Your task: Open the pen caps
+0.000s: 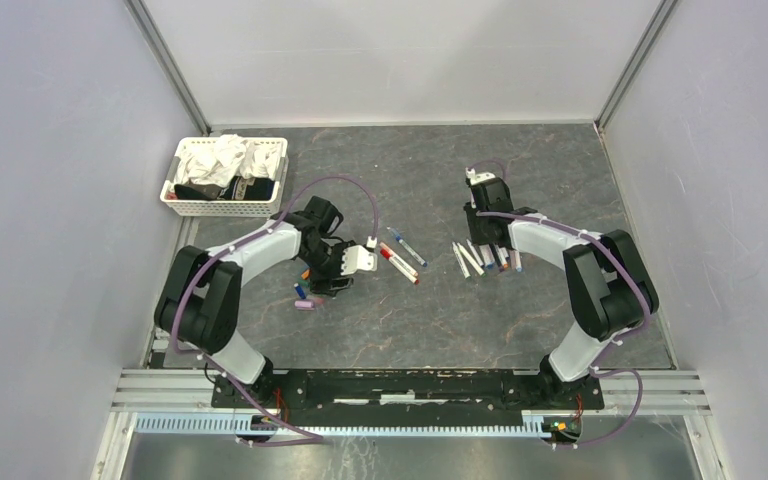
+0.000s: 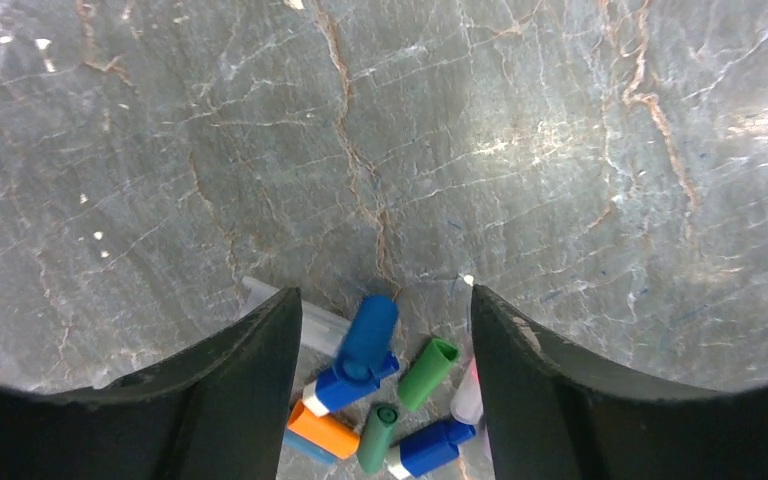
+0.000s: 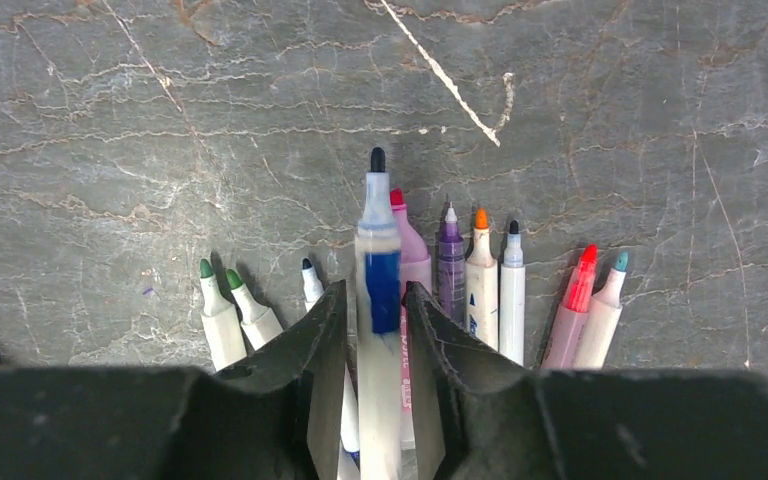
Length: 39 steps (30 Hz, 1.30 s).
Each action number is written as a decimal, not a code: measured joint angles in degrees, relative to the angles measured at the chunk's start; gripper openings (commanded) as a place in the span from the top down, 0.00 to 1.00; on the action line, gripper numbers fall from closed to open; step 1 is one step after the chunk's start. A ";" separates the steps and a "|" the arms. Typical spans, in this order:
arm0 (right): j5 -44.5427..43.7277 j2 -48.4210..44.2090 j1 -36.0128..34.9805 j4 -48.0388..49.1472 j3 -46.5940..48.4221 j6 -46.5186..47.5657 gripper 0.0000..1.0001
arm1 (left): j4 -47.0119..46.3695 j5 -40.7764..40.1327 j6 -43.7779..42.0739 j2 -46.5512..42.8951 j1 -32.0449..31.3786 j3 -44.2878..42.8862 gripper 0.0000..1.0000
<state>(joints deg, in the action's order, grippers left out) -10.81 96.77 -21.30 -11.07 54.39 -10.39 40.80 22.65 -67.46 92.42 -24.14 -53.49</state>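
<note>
My left gripper [image 2: 385, 300] is open and empty, low over a heap of loose pen caps: a blue cap [image 2: 370, 335], a green cap [image 2: 427, 372], an orange cap [image 2: 322, 428] and others lie between its fingers. In the top view this heap [image 1: 305, 293] lies at the left gripper [image 1: 332, 272]. My right gripper [image 3: 375, 290] is opening around an uncapped white pen with a blue band [image 3: 380, 270], its black tip pointing away. Under and beside it lies a row of several uncapped pens [image 3: 480, 280], seen in the top view [image 1: 475, 258] by the right gripper [image 1: 488, 235].
Three capped pens lie at the table's middle, two red-ended [image 1: 398, 263] and one blue-ended [image 1: 407, 247]. A white basket [image 1: 222, 207] of cloths stands at the back left. Grey walls close in both sides and the back.
</note>
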 measured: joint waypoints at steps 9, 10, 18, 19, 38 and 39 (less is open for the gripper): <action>0.46 -1.16 0.00 -0.26 -0.87 0.22 0.62 | 7.39 1.64 2.51 -5.25 0.00 -8.04 0.20; 0.59 -1.68 -0.02 -0.44 -1.27 0.20 0.63 | 7.93 1.79 3.04 -5.64 0.00 -9.18 0.20; 1.20 -6.16 -1.92 -0.94 -3.21 -0.22 0.64 | 12.63 1.92 8.90 -7.23 0.04 -17.97 0.16; 1.46 -6.64 -2.56 -0.94 -3.39 -0.33 0.62 | 13.16 1.86 10.10 -7.45 0.07 -19.12 0.15; 10.38 0.74 -24.61 2.12 3.17 1.53 0.66 | 12.66 -1.90 20.81 -15.63 4.48 -23.04 0.06; 10.43 1.29 -24.98 2.08 3.17 1.60 0.67 | 12.70 -2.16 20.83 -15.63 4.59 -23.04 0.07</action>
<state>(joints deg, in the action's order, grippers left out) -0.38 98.06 -46.28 -8.99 57.56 -8.80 53.49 20.49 -46.63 76.79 -19.55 -76.53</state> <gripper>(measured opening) 0.348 0.943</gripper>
